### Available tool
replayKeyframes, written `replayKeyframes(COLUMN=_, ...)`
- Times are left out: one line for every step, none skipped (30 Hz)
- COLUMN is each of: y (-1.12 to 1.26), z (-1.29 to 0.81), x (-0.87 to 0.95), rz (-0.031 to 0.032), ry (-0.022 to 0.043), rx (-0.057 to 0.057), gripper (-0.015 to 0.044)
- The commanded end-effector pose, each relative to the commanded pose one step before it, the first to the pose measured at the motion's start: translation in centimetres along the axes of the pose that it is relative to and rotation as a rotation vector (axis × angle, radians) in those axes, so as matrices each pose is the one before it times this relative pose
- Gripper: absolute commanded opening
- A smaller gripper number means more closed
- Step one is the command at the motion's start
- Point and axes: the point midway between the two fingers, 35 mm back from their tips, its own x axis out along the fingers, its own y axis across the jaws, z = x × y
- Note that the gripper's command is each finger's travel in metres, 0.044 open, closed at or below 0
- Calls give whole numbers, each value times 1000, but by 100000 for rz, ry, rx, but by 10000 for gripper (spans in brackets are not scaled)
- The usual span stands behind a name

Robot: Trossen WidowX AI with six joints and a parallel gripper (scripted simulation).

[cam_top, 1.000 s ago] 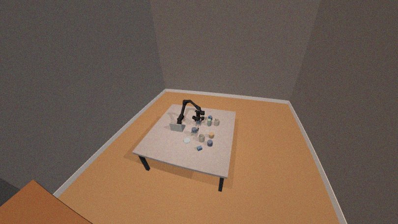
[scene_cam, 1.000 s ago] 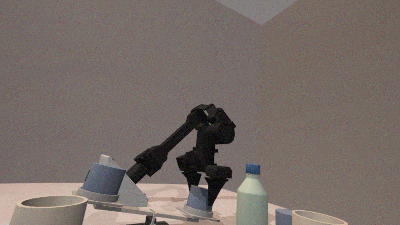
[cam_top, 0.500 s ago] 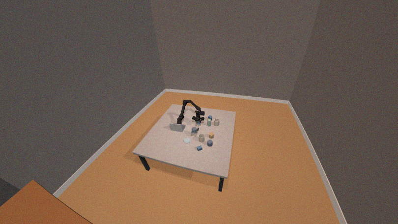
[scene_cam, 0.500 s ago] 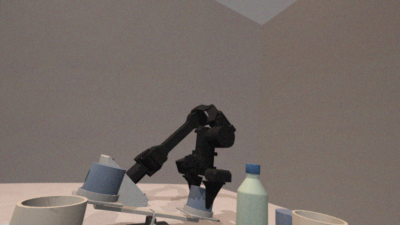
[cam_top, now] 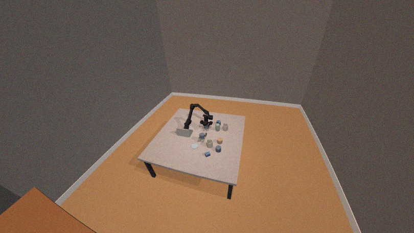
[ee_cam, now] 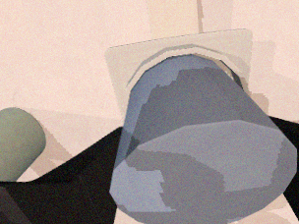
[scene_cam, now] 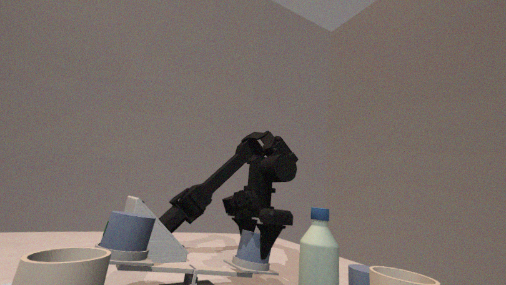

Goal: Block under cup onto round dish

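Observation:
My gripper [cam_top: 206,125] [scene_cam: 253,244] [ee_cam: 198,124] is shut on one blue-grey cup [cam_top: 206,127] [scene_cam: 249,244] [ee_cam: 207,167], with a finger on each side. This upside-down cup is still at its ring on the balance's end plate [ee_cam: 118,61]. The other blue-grey cup [cam_top: 202,135] [scene_cam: 127,232] stands on the opposite end. The beam [scene_cam: 215,270] is slightly lower at the held cup's end. The pale round dish [cam_top: 193,146] lies in front of the balance in the top view. No block shows; what is under either cup is hidden.
A green bottle [cam_top: 217,127] [scene_cam: 319,251] [ee_cam: 17,142] stands near the held cup. Beige cups [cam_top: 225,127] [cam_top: 209,143], an orange cylinder [cam_top: 220,140], a dark blue cylinder [cam_top: 218,148] and a small blue object [cam_top: 207,154] stand around. A grey wedge [cam_top: 184,132] [scene_cam: 164,244] is near the arm's base.

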Motion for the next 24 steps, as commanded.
replayKeyframes(y=170, z=32, x=-603, rz=393, ry=-143, rx=45, gripper=0)
replayKeyframes(y=23, z=7, x=-129, rz=50, ry=-24, rx=127, gripper=0)
replayKeyframes(y=23, z=7, x=-129, rz=49, ry=-24, rx=127, gripper=0)
replayKeyframes(y=22, z=7, x=-128, rz=49, ry=-23, rx=126, gripper=0)
replayKeyframes(y=21, z=7, x=-128, rz=49, ry=-22, rx=126, gripper=0)
replayKeyframes(y=21, z=7, x=-128, rz=48, ry=-22, rx=126, gripper=0)
replayKeyframes(y=20, z=7, x=-128, rz=48, ry=-21, rx=126, gripper=0)
replayKeyframes(y=20, z=7, x=-128, rz=48, ry=-21, rx=126, gripper=0)
replayKeyframes(y=19, z=7, x=-128, rz=48, ry=-21, rx=126, gripper=0)
replayKeyframes(y=18, z=6, x=-129, rz=48, ry=-20, rx=126, gripper=0)
replayKeyframes(y=18, z=6, x=-129, rz=48, ry=-20, rx=126, gripper=0)
replayKeyframes(y=17, z=6, x=-129, rz=48, ry=-19, rx=126, gripper=0)
replayKeyframes(y=17, z=6, x=-129, rz=47, ry=-19, rx=126, gripper=0)
replayKeyframes(y=16, z=6, x=-129, rz=47, ry=-18, rx=126, gripper=0)
replayKeyframes(y=15, z=6, x=-129, rz=47, ry=-18, rx=126, gripper=0)
replayKeyframes(y=15, z=6, x=-129, rz=47, ry=-17, rx=126, gripper=0)
replayKeyframes(y=14, z=6, x=-129, rz=47, ry=-17, rx=126, gripper=0)
replayKeyframes(y=14, z=6, x=-129, rz=47, ry=-16, rx=126, gripper=0)
replayKeyframes(y=13, z=5, x=-129, rz=47, ry=-16, rx=127, gripper=0)
replayKeyframes(y=13, z=5, x=-130, rz=46, ry=-15, rx=127, gripper=0)
replayKeyframes(y=12, z=5, x=-130, rz=46, ry=-15, rx=127, gripper=0)
replayKeyframes(y=11, z=5, x=-130, rz=46, ry=-14, rx=127, gripper=0)
replayKeyframes(y=11, z=5, x=-130, rz=46, ry=-14, rx=127, gripper=0)
replayKeyframes(y=10, z=5, x=-130, rz=46, ry=-13, rx=127, gripper=0)
